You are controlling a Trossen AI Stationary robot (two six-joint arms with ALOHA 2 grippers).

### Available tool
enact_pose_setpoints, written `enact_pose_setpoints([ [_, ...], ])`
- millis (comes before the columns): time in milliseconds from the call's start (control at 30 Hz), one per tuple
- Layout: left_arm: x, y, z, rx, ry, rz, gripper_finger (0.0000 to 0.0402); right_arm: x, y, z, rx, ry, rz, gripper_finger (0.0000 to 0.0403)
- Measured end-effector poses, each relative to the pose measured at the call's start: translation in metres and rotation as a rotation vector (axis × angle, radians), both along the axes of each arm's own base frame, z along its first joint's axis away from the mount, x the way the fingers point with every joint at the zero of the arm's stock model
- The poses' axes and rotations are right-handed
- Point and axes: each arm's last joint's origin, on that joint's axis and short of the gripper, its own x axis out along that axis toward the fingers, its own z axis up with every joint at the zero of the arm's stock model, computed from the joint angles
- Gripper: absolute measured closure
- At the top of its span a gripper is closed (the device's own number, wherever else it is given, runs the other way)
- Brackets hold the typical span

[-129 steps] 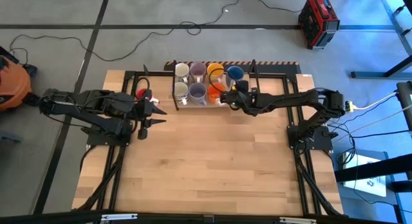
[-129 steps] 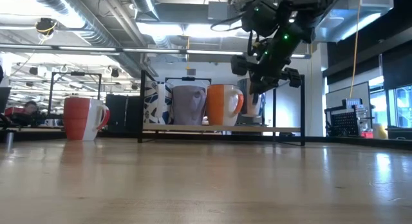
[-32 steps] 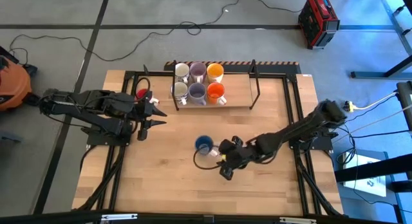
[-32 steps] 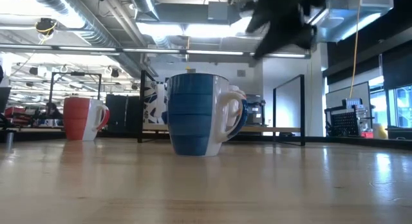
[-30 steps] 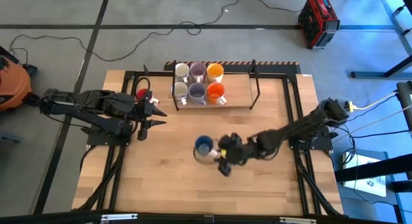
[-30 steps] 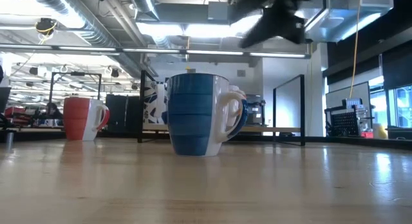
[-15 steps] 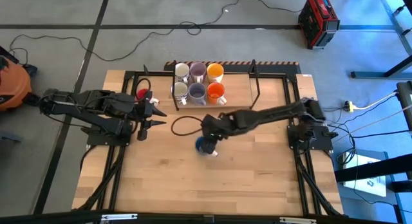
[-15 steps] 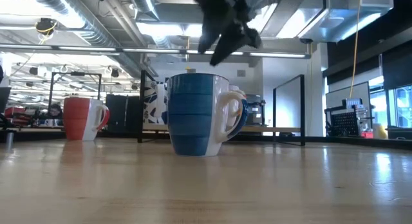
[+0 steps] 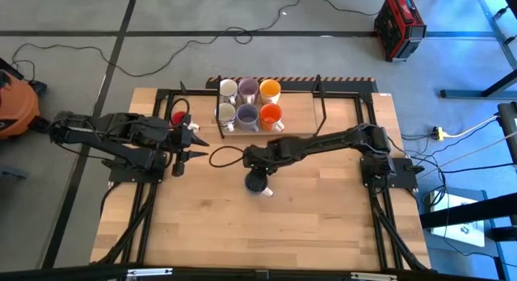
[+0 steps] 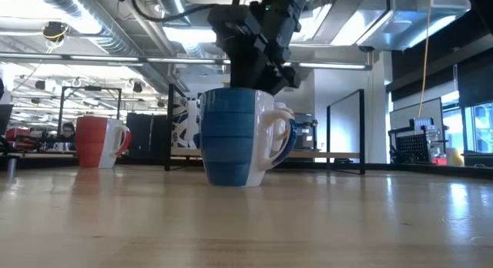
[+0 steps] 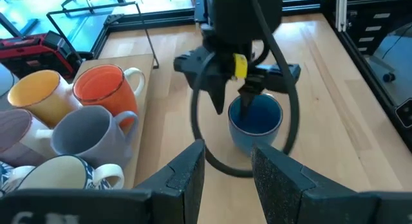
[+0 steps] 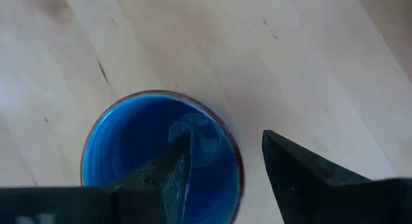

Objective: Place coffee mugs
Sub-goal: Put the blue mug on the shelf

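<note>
Right gripper (image 12: 225,163) hangs directly over the blue mug (image 9: 256,182) at table centre, jaws apart and straddling the rim: one finger inside, one outside, not clamped. High view hides most of that mug under the arm. Left gripper (image 9: 194,144) waits at the table's left, jaws apart, empty; the red mug (image 9: 177,117) behind it is partly covered. Six more mugs (image 9: 247,102) sit on the rack (image 9: 300,129) at the far edge, cut off in the left wrist view.
</note>
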Motion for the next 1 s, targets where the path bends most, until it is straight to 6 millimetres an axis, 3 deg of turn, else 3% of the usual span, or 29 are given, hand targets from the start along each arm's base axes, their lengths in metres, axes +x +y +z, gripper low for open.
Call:
enact_pose_setpoints([
  [233,0.000,0.000,0.000,0.000,-0.001,0.000,0.0281,0.002,-0.001,-0.008,-0.031,0.018,-0.012,0.0242],
  [533,0.000,0.000,0.000,0.000,0.001,0.000,0.0281,0.001,-0.001,-0.009,-0.032,0.030,-0.010,0.0392],
  [767,0.000,0.000,0.000,0.005,-0.002,0.010,0.0281,0.000,0.000,-0.007,-0.017,0.035,-0.047,0.0397],
  [1000,-0.016,0.003,0.016,0.004,-0.078,0.030,0.0281,-0.028,-0.005,0.036,-0.052,0.041,-0.112,0.0400],
])
